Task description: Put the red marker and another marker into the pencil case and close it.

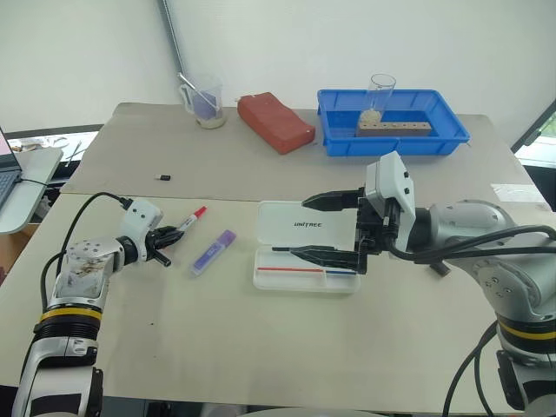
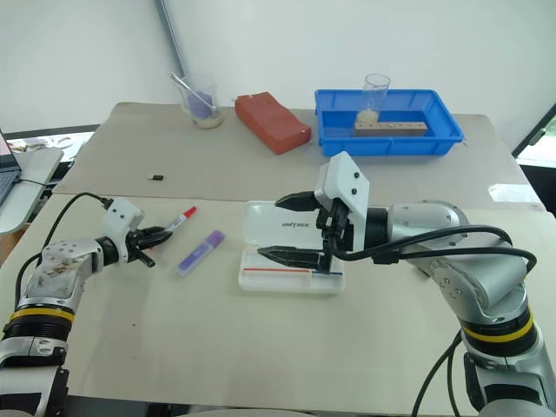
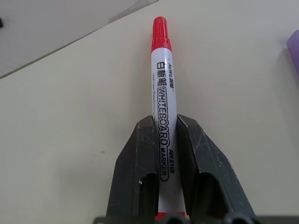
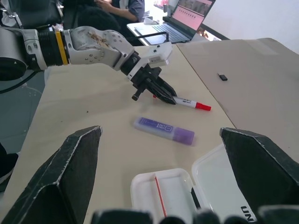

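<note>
red marker (image 3: 163, 105) | barrel between left fingers (image 3: 135, 168) | cap protruding

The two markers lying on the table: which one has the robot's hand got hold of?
The red marker: the left gripper is closed around its white barrel. The purple highlighter lies untouched beside it.

the pencil case (image 1: 306, 228) looks translucent smooth plastic; the red marker (image 3: 162, 107) has a glossy white barrel; the table (image 1: 261, 339) is matt beige.
</note>
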Robot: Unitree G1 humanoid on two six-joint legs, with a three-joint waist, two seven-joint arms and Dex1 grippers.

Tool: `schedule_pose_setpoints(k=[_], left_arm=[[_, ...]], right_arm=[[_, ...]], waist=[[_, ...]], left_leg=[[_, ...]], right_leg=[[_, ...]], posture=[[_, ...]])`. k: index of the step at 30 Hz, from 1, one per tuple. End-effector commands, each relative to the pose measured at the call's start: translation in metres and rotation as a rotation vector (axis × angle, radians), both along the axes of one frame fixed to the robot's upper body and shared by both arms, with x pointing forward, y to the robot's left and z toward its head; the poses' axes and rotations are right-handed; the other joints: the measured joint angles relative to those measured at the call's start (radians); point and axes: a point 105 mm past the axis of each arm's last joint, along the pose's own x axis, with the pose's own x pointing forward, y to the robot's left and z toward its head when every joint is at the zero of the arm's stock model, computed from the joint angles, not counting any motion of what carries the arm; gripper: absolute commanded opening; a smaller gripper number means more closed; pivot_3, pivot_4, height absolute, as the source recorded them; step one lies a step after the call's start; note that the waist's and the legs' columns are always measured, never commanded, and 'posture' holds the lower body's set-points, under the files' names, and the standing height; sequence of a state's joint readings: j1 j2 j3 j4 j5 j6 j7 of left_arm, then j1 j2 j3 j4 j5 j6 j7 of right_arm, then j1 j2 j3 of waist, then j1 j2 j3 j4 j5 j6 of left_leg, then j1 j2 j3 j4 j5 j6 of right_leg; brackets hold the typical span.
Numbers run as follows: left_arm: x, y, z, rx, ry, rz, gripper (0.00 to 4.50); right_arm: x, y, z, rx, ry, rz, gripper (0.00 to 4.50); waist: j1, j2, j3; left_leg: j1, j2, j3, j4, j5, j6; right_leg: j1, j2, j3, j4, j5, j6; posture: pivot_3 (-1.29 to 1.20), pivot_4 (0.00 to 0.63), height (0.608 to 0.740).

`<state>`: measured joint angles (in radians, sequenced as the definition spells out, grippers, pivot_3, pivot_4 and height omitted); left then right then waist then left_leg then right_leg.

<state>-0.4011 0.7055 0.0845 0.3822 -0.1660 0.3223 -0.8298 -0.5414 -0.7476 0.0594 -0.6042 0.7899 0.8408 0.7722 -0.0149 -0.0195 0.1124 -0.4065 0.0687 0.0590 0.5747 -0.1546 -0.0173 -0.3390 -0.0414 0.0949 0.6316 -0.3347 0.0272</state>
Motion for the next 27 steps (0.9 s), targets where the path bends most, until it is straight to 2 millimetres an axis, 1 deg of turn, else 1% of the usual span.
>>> schedule_pose_setpoints(k=[1,2,5,8,10,12,14,17,20,23,25,27], left_arm=[[-0.005,-0.021,0.058,0.005,-0.146,-0.157,0.14],[-0.012,-0.034,0.071,0.030,-0.163,-0.240,0.14],[-0.030,-0.063,0.098,0.075,-0.173,-0.421,0.14],[-0.046,-0.092,0.112,0.127,-0.161,-0.597,0.14],[-0.054,-0.112,0.114,0.150,-0.150,-0.705,0.14],[-0.058,-0.133,0.109,0.184,-0.153,-0.806,0.14],[-0.054,-0.155,0.096,0.222,-0.172,-0.891,0.14],[-0.048,-0.177,0.077,0.237,-0.188,-0.954,0.14],[-0.042,-0.194,0.063,0.204,-0.202,-0.962,0.14],[-0.039,-0.205,0.050,0.186,-0.200,-0.967,0.14],[-0.033,-0.214,0.047,0.184,-0.226,-0.950,0.14],[-0.034,-0.222,0.045,0.148,-0.213,-0.952,0.14]], right_arm=[[-0.003,-0.006,0.016,0.003,-0.070,-0.028,4.50],[-0.002,-0.010,0.018,0.004,-0.068,-0.047,4.50],[-0.003,-0.021,0.017,-0.014,-0.051,-0.088,4.50],[-0.008,-0.033,0.001,-0.080,-0.010,-0.118,4.50],[-0.013,-0.041,-0.013,-0.141,0.009,-0.133,4.50],[-0.014,-0.048,-0.022,-0.166,0.025,-0.154,4.50],[-0.014,-0.055,-0.031,-0.194,0.032,-0.180,4.50],[-0.015,-0.058,-0.034,-0.187,0.038,-0.206,4.50],[-0.016,-0.060,-0.033,-0.178,0.041,-0.224,4.50],[-0.017,-0.059,-0.034,-0.173,0.040,-0.242,4.50],[-0.019,-0.054,-0.033,-0.155,0.037,-0.250,4.50],[-0.020,-0.051,-0.032,-0.145,0.034,-0.255,4.50]], waist=[[0.003,-0.001,0.000],[0.004,-0.001,0.000],[0.004,-0.001,0.000],[0.006,0.000,0.000],[0.004,0.001,0.000],[0.002,0.001,0.000],[0.003,0.002,0.000],[0.003,0.001,0.000],[-0.001,0.001,0.000],[0.001,0.001,0.000],[0.002,0.000,0.001],[0.002,0.000,0.001]], left_leg=[[0.000,0.000,0.000,0.000,0.000,0.000],[-0.001,0.000,0.000,0.000,0.000,0.000],[-0.001,0.000,0.001,0.000,0.000,0.000],[0.000,0.000,0.001,-0.001,0.000,0.000],[0.001,0.000,0.002,-0.001,0.000,0.000],[0.000,-0.001,0.002,-0.001,0.000,0.000],[0.001,-0.001,0.001,-0.001,0.000,0.000],[0.000,-0.002,0.000,0.001,0.001,0.002],[0.000,-0.002,0.000,0.001,0.001,0.002],[0.000,-0.001,-0.001,0.001,0.001,0.002],[0.000,-0.002,-0.002,0.002,0.001,0.002],[0.000,-0.002,-0.002,0.002,0.001,0.002]], right_leg=[[0.000,0.000,0.000,0.000,0.000,0.000],[0.000,0.000,0.000,0.000,0.000,0.000],[0.000,-0.002,-0.001,0.000,0.000,0.000],[0.002,-0.002,-0.001,-0.002,0.000,-0.001],[0.002,-0.002,0.000,-0.002,-0.001,-0.001],[0.002,-0.002,0.000,-0.002,-0.001,-0.001],[0.002,-0.001,0.000,-0.002,-0.001,-0.001],[0.002,0.000,0.001,-0.002,-0.001,0.000],[0.002,0.002,0.002,-0.002,-0.001,0.000],[0.002,0.003,0.002,-0.002,-0.001,0.000],[0.002,0.003,0.002,-0.002,-0.001,0.000],[0.003,0.003,0.002,-0.002,-0.001,0.000]], posture=[[0.00,0.150,0.740],[0.00,0.150,0.740],[0.00,0.150,0.740],[0.00,0.150,0.740],[0.00,0.150,0.740],[0.00,0.150,0.740],[0.00,0.150,0.740],[0.00,0.150,0.740],[0.00,0.150,0.740],[0.00,0.150,0.740],[0.00,0.150,0.740],[0.00,0.150,0.740]])
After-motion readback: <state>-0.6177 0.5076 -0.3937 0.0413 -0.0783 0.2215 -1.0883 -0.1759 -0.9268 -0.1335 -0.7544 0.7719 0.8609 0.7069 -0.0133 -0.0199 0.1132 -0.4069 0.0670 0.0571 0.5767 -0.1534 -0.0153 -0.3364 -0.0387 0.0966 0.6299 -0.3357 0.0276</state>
